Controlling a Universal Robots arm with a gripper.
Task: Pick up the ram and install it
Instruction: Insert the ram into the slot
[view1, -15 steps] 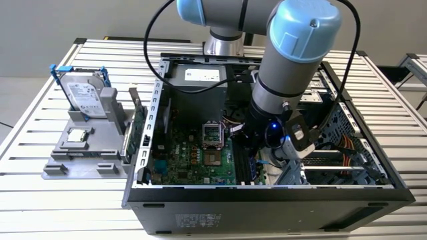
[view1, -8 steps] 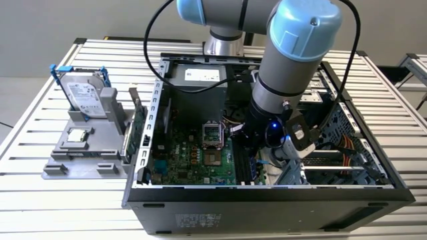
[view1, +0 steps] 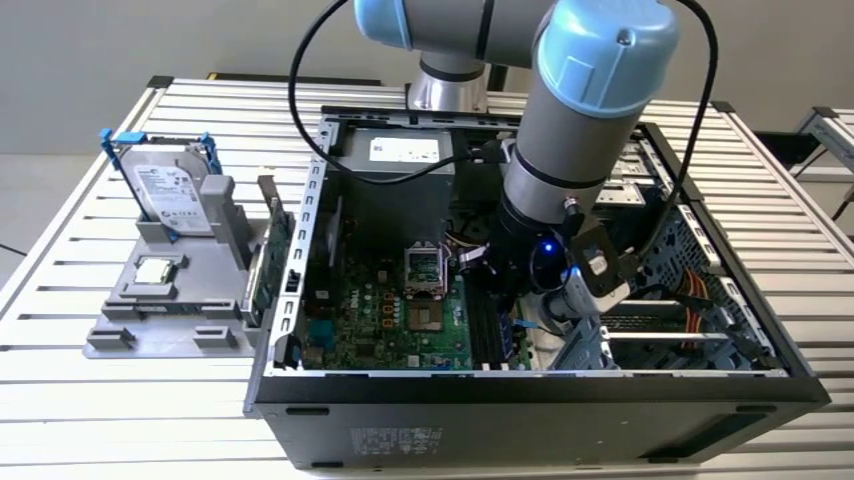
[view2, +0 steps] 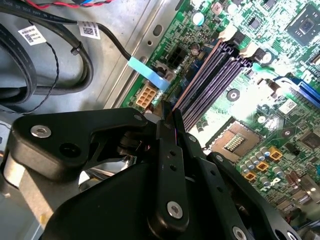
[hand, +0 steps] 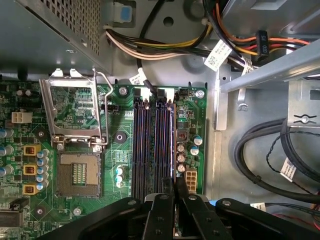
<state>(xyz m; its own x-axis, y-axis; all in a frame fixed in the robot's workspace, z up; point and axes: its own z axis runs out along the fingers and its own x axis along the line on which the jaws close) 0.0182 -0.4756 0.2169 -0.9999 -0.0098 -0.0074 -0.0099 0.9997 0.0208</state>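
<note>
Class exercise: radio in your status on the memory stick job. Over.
Gripper down inside the computer case, shut on the ram. Ram edge-on over the outermost memory slot. Cables off to one side.

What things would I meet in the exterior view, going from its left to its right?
Hard drive → grey stand → green card → motherboard → arm reaching down into the case → orange cables.
</note>
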